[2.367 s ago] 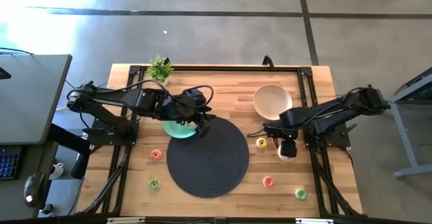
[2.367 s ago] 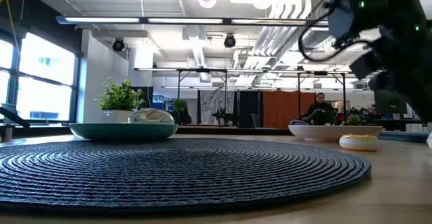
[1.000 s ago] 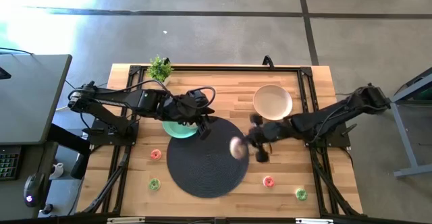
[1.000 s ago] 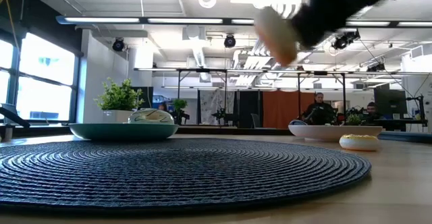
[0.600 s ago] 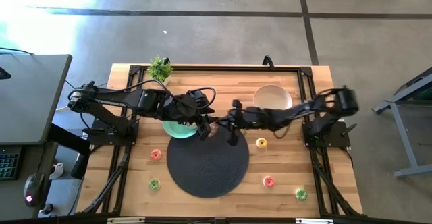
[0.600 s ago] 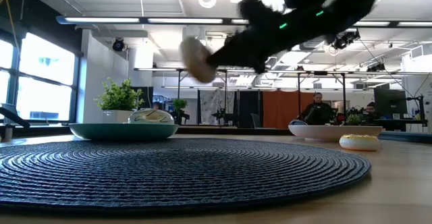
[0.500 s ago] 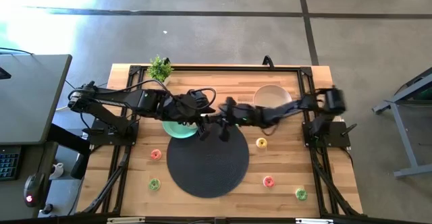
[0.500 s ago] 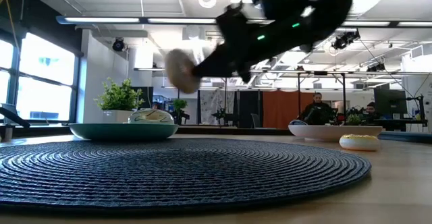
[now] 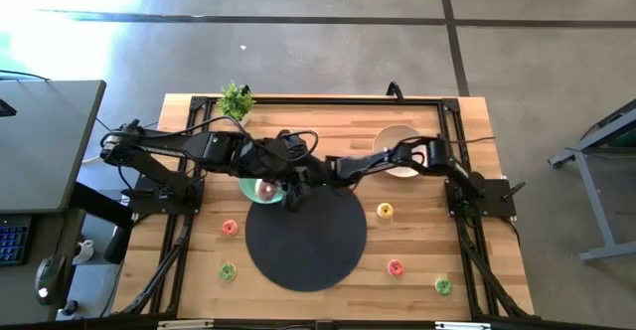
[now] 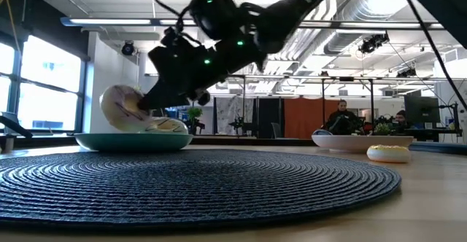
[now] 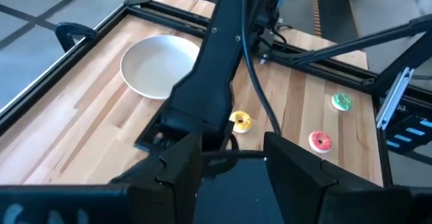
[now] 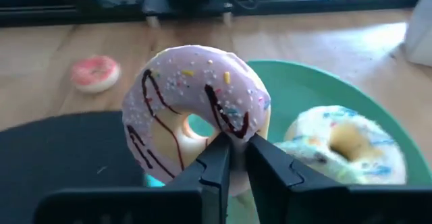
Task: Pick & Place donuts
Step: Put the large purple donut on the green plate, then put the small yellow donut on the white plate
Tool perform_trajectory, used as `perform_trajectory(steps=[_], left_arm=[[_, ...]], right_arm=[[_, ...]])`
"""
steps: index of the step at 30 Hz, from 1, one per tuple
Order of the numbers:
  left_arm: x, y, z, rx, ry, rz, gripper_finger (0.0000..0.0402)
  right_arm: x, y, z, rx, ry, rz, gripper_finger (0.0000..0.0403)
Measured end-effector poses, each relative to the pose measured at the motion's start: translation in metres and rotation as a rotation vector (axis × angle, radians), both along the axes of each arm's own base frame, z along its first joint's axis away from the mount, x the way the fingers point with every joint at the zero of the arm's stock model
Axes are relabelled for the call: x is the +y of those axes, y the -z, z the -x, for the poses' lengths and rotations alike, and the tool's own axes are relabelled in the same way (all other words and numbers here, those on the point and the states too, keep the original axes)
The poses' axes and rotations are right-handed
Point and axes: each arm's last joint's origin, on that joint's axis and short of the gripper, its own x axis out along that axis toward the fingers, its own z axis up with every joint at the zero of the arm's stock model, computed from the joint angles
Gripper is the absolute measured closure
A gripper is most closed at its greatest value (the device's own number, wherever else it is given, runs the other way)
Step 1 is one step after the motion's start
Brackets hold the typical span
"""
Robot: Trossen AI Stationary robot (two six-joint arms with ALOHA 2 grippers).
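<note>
The right gripper (image 12: pixel 233 158) reaches across the table to the green plate (image 9: pixel 248 189) and pinches the pink donut (image 12: pixel 196 117) by its rim, its two fingers (image 12: pixel 214 163) nearly together with the ring's edge between them. The donut stands on edge, tilted, just above the plate; in the low view it hangs at the plate's near-left rim (image 10: pixel 87 141), close to touching but I cannot tell if it does. Its icing is pink with dark drizzle lines and coloured sprinkles.

On the plate, just beside the held donut, lies a white donut (image 12: pixel 344 146) with sprinkles, flat on the plate's floor.

The left gripper (image 11: pixel 229 158) hovers over the plate's side toward the dark round mat (image 9: pixel 305 233), its fingers (image 11: pixel 179 166) spread apart with nothing between them, the right arm passing right before them.

The mat lies just beside the plate, overlapping its edge. Beyond the mat from the plate sits a small yellow donut (image 9: pixel 385 211), and farther off a small pink one (image 9: pixel 396 267) and a small green one (image 9: pixel 442 286). On the plate's other side, near the table's left edge, lie another small pink one (image 9: pixel 230 228) and another small green one (image 9: pixel 228 270). A beige bowl (image 9: pixel 399 149) stands well apart from the plate, past the right arm. A small potted plant (image 9: pixel 236 100) sits near the plate at the table's far edge.
</note>
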Motion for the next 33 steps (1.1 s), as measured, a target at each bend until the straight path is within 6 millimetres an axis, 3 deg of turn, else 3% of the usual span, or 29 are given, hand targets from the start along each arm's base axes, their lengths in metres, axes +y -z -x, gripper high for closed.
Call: perform_trajectory(steps=[4, 17, 25, 33], left_arm=[[0.0, 0.001, 0.0, 0.01, 0.016, 0.008, 0.0243], [-0.001, -0.01, 0.005, -0.059, 0.058, 0.054, 0.0243], [-0.001, -0.012, 0.008, -0.06, 0.071, 0.073, 0.0243], [-0.002, -0.012, 0.01, -0.049, 0.082, 0.099, 0.0243]], right_arm=[[-0.004, -0.002, -0.009, 0.05, -0.008, 0.035, 0.0333], [-0.003, -0.003, -0.008, 0.093, -0.02, 0.115, 0.026], [-0.004, -0.012, -0.002, 0.159, 0.0, 0.178, 0.0256], [-0.004, -0.04, 0.004, 0.115, -0.032, 0.219, 0.0256]])
